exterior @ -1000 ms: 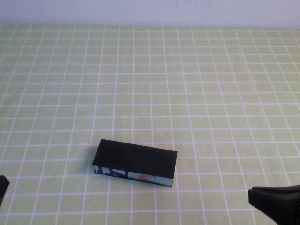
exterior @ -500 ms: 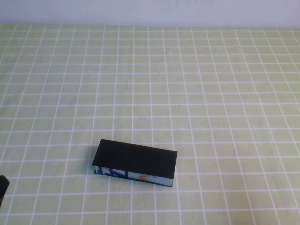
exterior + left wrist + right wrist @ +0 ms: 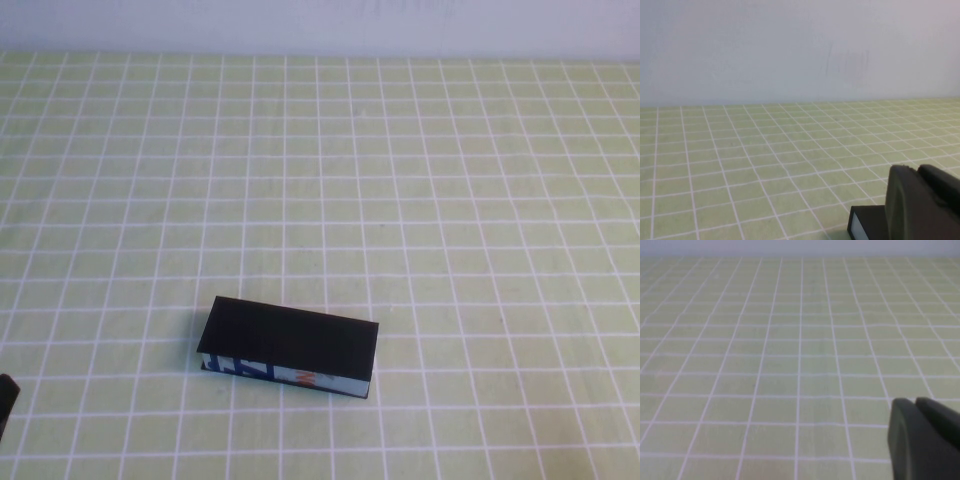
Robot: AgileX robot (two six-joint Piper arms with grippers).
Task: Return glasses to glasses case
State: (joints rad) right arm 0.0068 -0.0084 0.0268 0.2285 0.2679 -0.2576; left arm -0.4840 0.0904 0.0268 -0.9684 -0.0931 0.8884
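Observation:
The glasses case (image 3: 289, 347) lies shut on the green checked cloth, front left of centre, its blue, white and orange printed side facing me. The glasses are out of view. My left gripper (image 3: 5, 398) shows only as a dark tip at the high view's bottom left edge, well left of the case. In the left wrist view the left gripper (image 3: 918, 171) has its fingers pressed together, empty, with a corner of the case (image 3: 866, 224) just beyond it. My right gripper (image 3: 915, 402) is outside the high view; in the right wrist view it is shut and empty over bare cloth.
The green cloth with a white grid (image 3: 400, 200) covers the whole table up to a pale wall (image 3: 320, 25) at the back. Nothing else stands on it.
The right gripper, seen at the high view's bottom right one second ago, has drawn back out of that view. The left gripper's tip has not moved. The case has not moved.

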